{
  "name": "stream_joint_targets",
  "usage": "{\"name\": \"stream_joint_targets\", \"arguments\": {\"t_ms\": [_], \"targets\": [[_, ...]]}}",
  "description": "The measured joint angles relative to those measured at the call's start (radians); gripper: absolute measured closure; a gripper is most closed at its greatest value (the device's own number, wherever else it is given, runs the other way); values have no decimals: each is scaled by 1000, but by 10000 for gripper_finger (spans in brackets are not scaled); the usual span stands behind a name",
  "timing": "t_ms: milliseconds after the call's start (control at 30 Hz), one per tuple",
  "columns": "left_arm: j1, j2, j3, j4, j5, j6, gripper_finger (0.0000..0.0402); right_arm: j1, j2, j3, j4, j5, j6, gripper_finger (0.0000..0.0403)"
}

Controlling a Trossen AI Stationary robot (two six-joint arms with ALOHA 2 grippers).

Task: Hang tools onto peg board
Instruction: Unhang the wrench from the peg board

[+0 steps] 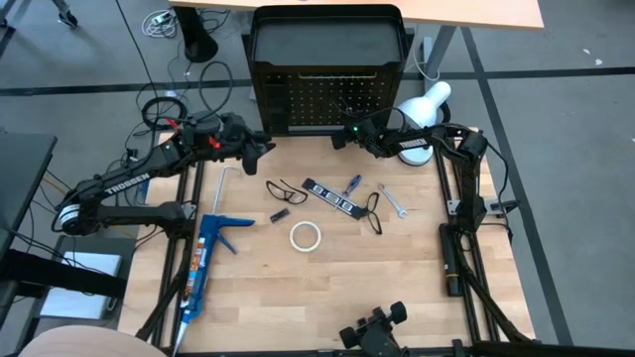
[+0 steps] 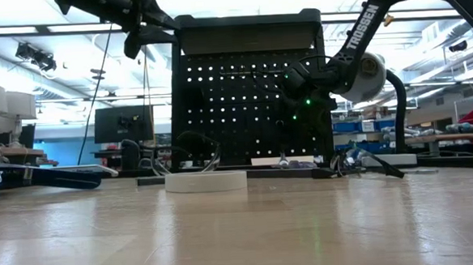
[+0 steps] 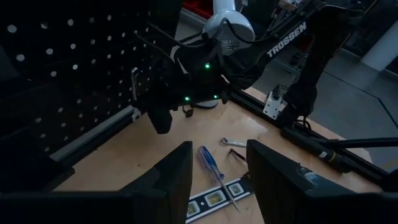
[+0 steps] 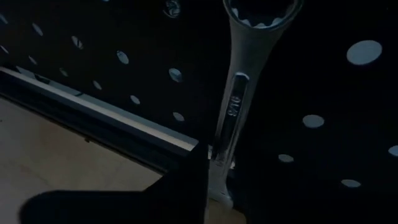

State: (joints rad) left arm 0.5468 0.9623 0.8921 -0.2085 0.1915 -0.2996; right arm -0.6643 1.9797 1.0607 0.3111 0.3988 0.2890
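Observation:
The peg board [image 1: 327, 94] stands upright at the table's far edge. My right gripper [image 1: 340, 138] is close against its face, shut on a silver wrench [image 4: 239, 93], which also shows in the left wrist view [image 3: 135, 84]. My left gripper [image 1: 260, 149] hovers open and holding nothing near the board's left end, above the table. On the table lie a white tape ring [image 1: 305, 236], a blue-handled screwdriver [image 1: 352, 184], a black strip with white marks [image 1: 329, 196], two pairs of black-framed glasses and another silver wrench [image 1: 393, 200]. My right gripper pinches the wrench's shaft at its lower end [image 4: 219, 163] between its two fingers [image 4: 180, 186]. The wrench stands nearly upright, clear of the table, its ring end [image 4: 261, 15] up against the board's holed face. Whether the ring sits on a peg, I cannot tell.
A white desk lamp [image 1: 422, 109] stands just right of the board, behind my right arm. A blue caulking gun [image 1: 203, 263] and a long silver bent rod [image 1: 220, 188] lie at the table's left. A small black piece [image 1: 279, 214] lies near the tape ring.

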Motion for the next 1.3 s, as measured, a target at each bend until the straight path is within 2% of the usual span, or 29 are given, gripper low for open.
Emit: {"name": "stream_joint_targets", "arguments": {"t_ms": [233,900,1300], "targets": [[0,0,0,-12,21,0,245,-1,-5,0,-6,-7,32,384],[0,-2,0,-47,47,1,245,1,-42,0,-15,-13,22,396],[0,-10,0,-56,49,5,245,-1,-70,1,-103,5,100,402]]}}
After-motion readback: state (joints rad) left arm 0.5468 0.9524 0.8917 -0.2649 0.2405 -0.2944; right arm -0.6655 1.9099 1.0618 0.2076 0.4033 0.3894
